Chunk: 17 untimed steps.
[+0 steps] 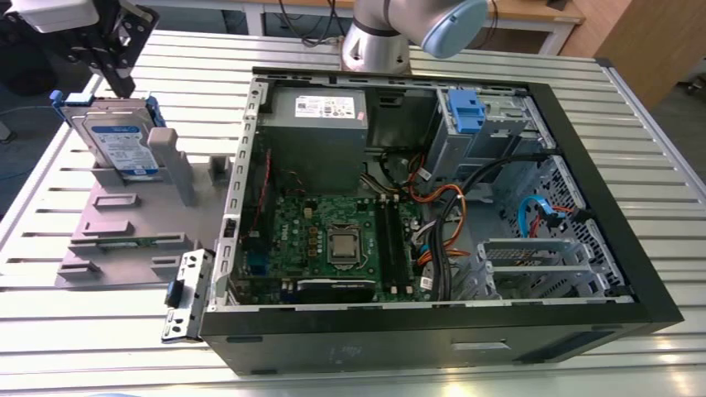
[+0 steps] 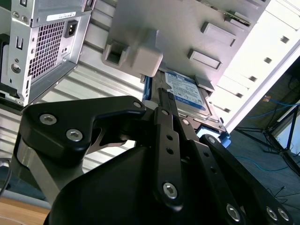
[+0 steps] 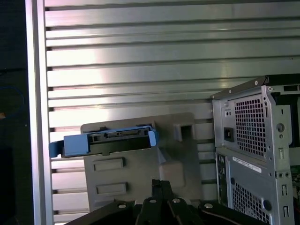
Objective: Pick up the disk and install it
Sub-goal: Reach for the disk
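Hovering just above the disk (image 1: pixel 119 141), the gripper (image 1: pixel 124 85) is closed and holds nothing.

The disk stands on edge in a grey holder (image 1: pixel 132 223) on the slatted table (image 1: pixel 66 331), to the exterior view's left of the open computer case (image 1: pixel 441 331), toward the far side. The gripper hangs near the disk's upper far edge, its tips pressed together. In both wrist views the blue-railed disk (image 2: pixel 185 91) (image 3: pixel 105 142) sits just beyond the gripper (image 2: pixel 162 93) (image 3: pixel 161 183).
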{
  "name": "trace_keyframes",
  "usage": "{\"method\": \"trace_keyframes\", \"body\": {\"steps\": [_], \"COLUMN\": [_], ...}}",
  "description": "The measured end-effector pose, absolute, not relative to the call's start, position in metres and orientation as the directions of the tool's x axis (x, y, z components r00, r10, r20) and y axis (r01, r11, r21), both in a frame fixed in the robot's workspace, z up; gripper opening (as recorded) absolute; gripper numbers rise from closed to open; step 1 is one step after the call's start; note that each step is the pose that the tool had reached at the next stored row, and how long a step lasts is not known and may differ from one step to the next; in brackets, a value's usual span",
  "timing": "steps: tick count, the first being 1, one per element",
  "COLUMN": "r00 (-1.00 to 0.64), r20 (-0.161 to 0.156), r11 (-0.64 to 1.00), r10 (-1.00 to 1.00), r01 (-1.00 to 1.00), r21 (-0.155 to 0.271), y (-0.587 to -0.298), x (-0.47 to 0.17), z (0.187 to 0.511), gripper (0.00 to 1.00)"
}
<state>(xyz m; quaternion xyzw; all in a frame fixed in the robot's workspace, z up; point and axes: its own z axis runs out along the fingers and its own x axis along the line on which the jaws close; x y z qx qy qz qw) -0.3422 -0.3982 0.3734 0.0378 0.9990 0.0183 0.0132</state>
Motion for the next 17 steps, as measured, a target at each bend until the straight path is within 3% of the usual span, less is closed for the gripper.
{"method": "trace_keyframes", "body": {"steps": [17], "r00": [-0.997], "r20": [-0.025], "r11": [0.996], "r10": [0.076], "r01": [0.075], "r21": [0.038], "y": [-0.3977], "x": [-0.349], "z": [0.3695], "gripper": [0.11]}}
